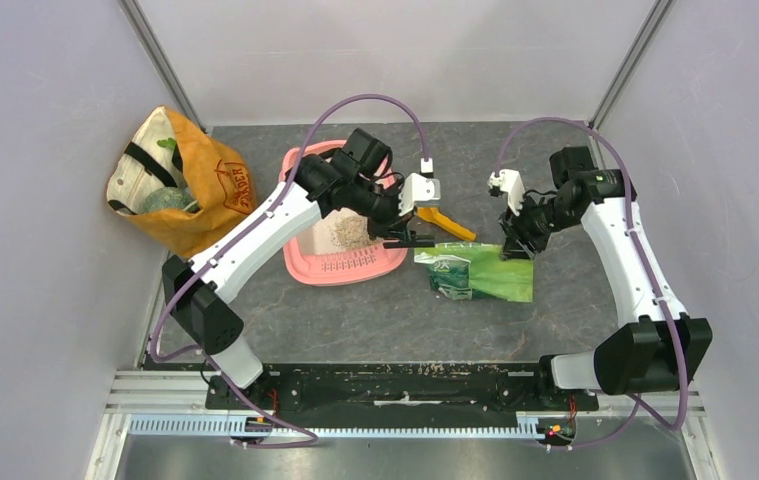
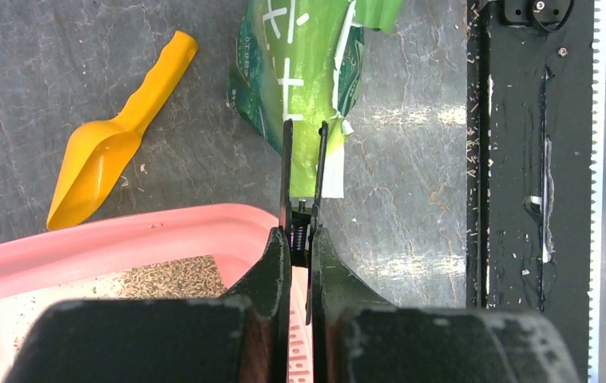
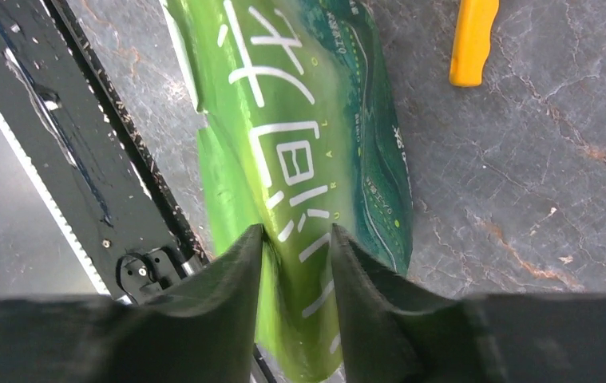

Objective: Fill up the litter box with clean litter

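Note:
The pink litter box (image 1: 300,265) lies left of centre, with a patch of grey-beige litter (image 1: 347,232) inside; the box (image 2: 124,235) and litter (image 2: 172,278) also show in the left wrist view. My left gripper (image 1: 405,232) hangs over the box's right rim, shut on a thin black spring clip (image 2: 303,171). The clip's tips reach the torn end of the green foil bag (image 2: 299,72). The bag (image 1: 480,278) stands on the table. My right gripper (image 1: 515,243) is at its far right end, its fingers (image 3: 243,271) closing on the bag (image 3: 299,120).
An orange scoop (image 1: 445,222) lies on the table between the box and the bag, empty, and also shows in the left wrist view (image 2: 112,140). An orange-tan fabric bag (image 1: 190,190) stands at the back left. A black rail (image 1: 395,385) runs along the near edge.

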Motion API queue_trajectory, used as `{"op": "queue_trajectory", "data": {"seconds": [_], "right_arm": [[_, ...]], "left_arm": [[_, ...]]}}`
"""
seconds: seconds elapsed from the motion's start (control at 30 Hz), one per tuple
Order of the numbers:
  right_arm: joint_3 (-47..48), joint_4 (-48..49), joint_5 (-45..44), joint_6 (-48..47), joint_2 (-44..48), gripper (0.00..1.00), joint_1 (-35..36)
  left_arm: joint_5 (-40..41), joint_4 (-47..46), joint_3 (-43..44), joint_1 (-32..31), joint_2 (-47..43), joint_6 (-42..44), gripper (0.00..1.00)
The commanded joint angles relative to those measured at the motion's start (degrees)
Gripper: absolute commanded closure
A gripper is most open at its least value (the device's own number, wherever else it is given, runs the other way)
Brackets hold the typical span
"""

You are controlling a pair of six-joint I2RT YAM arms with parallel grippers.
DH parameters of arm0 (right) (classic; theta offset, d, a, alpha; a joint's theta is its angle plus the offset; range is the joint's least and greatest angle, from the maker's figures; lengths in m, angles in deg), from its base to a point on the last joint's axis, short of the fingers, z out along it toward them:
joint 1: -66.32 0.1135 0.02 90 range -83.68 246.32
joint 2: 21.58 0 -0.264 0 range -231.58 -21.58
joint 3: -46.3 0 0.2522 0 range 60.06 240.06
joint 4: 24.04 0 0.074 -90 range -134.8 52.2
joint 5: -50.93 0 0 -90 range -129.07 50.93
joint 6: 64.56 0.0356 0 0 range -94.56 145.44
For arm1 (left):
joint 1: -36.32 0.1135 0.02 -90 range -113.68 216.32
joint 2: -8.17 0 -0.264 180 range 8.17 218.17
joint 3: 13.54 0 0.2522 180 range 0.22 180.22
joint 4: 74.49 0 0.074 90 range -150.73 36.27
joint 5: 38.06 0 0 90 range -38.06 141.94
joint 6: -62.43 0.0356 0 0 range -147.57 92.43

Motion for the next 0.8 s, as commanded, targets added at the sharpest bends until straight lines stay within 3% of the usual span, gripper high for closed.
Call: {"op": "queue_trajectory", "data": {"seconds": [0.0, 0.27, 0.37, 0.77], "right_arm": [[-1.60, -0.46, -0.18, -4.55, 0.09, 0.64, -0.63], [-2.08, -0.59, 3.18, -7.34, 0.93, 0.94, -1.94], [-2.24, -0.75, 4.27, -8.27, 1.17, 1.00, -2.04], [-2.13, -0.94, 5.64, -8.79, 1.52, 1.00, -2.19]], "left_arm": [[-3.04, -3.25, 2.49, -0.01, 0.71, 1.47, 0.98], [-12.14, -16.70, 0.47, -0.33, 1.06, -7.57, 0.98], [-13.19, -18.97, 1.28, -1.66, 2.84, -9.26, 0.98], [-13.04, -26.22, 0.09, -4.31, 6.83, -15.77, 0.98]]}}
